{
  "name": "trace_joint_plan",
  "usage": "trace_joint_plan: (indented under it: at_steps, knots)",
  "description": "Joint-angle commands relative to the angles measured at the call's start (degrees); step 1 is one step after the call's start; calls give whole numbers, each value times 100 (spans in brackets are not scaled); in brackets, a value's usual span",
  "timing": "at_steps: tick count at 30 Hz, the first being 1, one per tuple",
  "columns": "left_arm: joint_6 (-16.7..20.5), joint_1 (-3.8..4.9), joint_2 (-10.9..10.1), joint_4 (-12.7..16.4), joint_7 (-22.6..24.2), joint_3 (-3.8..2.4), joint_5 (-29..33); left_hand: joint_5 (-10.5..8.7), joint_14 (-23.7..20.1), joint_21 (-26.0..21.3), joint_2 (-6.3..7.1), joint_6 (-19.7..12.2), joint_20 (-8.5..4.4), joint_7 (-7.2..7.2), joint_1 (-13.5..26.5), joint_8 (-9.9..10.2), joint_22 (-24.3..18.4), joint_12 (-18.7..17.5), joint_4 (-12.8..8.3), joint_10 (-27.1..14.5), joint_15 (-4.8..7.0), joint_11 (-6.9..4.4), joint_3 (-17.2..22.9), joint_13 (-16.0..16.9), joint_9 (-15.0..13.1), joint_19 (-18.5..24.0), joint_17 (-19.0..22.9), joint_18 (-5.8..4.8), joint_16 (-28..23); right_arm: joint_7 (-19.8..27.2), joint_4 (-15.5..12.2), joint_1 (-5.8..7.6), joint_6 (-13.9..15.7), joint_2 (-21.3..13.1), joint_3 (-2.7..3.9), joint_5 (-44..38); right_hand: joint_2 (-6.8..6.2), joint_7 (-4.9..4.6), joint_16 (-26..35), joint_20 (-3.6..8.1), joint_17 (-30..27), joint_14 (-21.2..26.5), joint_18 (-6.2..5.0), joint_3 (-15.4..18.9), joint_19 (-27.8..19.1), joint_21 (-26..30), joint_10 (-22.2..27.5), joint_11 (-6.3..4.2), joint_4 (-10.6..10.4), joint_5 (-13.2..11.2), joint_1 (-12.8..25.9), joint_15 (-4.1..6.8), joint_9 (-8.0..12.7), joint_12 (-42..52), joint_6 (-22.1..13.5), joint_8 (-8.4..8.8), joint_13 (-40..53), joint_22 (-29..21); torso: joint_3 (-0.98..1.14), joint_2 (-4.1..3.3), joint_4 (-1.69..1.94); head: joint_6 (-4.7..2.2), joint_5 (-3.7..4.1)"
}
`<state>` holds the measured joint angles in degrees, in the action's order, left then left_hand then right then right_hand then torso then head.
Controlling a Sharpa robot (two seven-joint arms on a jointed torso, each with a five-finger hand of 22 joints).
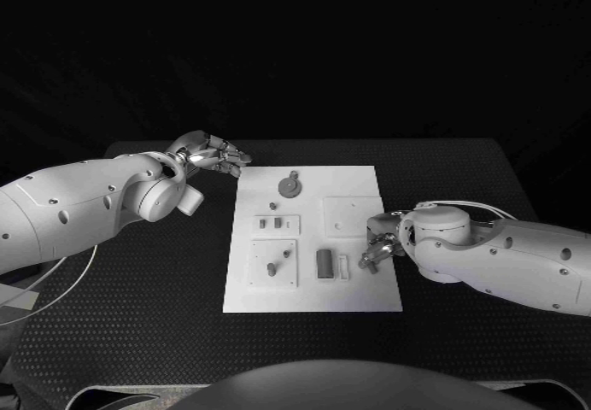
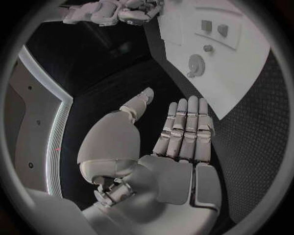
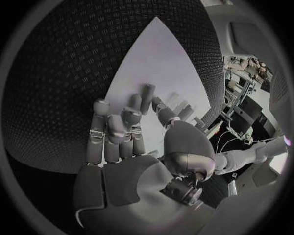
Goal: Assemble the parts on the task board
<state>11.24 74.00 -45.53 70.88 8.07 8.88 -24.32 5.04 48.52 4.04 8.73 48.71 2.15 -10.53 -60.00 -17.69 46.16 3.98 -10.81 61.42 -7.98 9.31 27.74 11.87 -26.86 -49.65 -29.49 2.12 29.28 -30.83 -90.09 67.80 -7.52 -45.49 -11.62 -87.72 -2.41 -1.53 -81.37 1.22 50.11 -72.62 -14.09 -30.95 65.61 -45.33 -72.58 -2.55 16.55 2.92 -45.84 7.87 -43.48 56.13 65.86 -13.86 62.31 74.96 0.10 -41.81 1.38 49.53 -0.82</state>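
The white task board (image 1: 357, 184) lies in the middle of the black table. A round grey part (image 1: 289, 186) sits near its far edge, and several small grey parts stand in the left blocks (image 1: 273, 260). A dark rectangular part (image 1: 324, 263) lies near the front, with a pale narrow piece (image 1: 343, 265) beside it. My right hand (image 1: 377, 246) hovers at the board's right edge, fingers curled down and apart over the board (image 3: 159, 63), with nothing visibly held. My left hand (image 1: 212, 155) floats off the board's far left corner, fingers straight (image 2: 183, 127), empty. The left wrist view shows the round part (image 2: 196, 65).
Black table (image 1: 148, 325) surrounds the board on all sides, with room at the front and left. A white cable (image 1: 61, 282) loops under my left arm. My right hand (image 2: 132, 12) also appears in the left wrist view beyond the board (image 2: 245, 73).
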Motion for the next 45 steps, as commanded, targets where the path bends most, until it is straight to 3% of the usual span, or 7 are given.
trace_joint_plan:
  at_steps: [1,14,21,25,31,37,45]
  knots:
    - [-88,5,9,10,26,-3,-14,-13,-2,9,-43,18,12,27,30,-22,-8,5,38,-26,-1,-10,2,-9,3,40,-11,-39,-40,-47,52,-46,-270,-25,-47,423,256,-253,17,-15,6,31,-90,-277,-58,0,0,26,20,0,-467,-33,373,-22,-274,209,-11,114,4,0,1,8,5]
    - [-89,5,13,5,16,-2,-14,-12,0,10,-45,15,11,27,25,-21,-7,5,36,-27,-1,-10,2,-9,4,39,-18,-38,-44,96,165,-46,-16,-45,-46,1427,400,-250,-10,-50,14,18,-91,-382,-64,-49,-25,27,35,-1,-723,-60,383,4,-261,194,-7,123,3,0,1,22,1]
    - [-125,5,24,-2,5,-2,-17,-11,4,11,-55,18,10,28,23,-24,-7,6,38,-24,0,-11,3,-9,4,36,-24,-37,-46,252,154,-46,556,-97,-43,2056,405,-242,-24,-49,17,2,-91,-378,-51,-72,-43,19,33,-1,-752,-59,379,23,-239,178,0,123,7,-2,6,9,-1]
    - [-121,5,24,-2,3,-1,-23,-12,4,11,-56,19,10,28,23,-25,-7,7,38,-24,0,-11,2,-9,4,36,-26,-37,-48,299,86,-45,750,-144,-36,2440,399,-239,-27,-47,17,-3,-91,-374,-46,-78,-48,16,33,-1,-756,-58,378,28,-232,173,2,122,0,0,6,17,-5]
    - [-119,5,22,1,2,-1,-23,-12,5,11,-55,19,10,29,21,-26,-7,6,37,-25,0,-11,0,-9,4,36,-30,-37,-50,316,-45,-37,908,-206,32,2615,399,-236,-29,-45,17,-12,-91,-367,-35,-87,-56,12,31,-1,-754,-54,377,34,-223,166,3,120,-3,3,0,23,-11]
    - [-130,5,39,0,4,-1,-23,-12,6,11,-56,19,10,28,20,-26,-7,6,36,-25,1,-11,-1,-9,4,36,-34,-37,-52,278,-163,-32,1189,-206,37,2880,408,-230,-32,-38,15,-23,-91,-368,-21,-96,-63,6,31,-1,-763,-47,375,40,-215,159,5,117,-6,1,9,21,40]
    - [-124,5,43,1,-9,-1,-34,-12,6,11,-56,17,10,28,20,-25,-7,6,35,-26,1,-11,-3,-10,5,36,-37,-38,-55,235,-256,-32,1373,-183,36,3142,420,-227,-33,-34,14,-29,-91,-371,-13,-101,-65,2,32,-1,-770,-40,375,42,-214,156,6,114,-1,0,2,20,48]
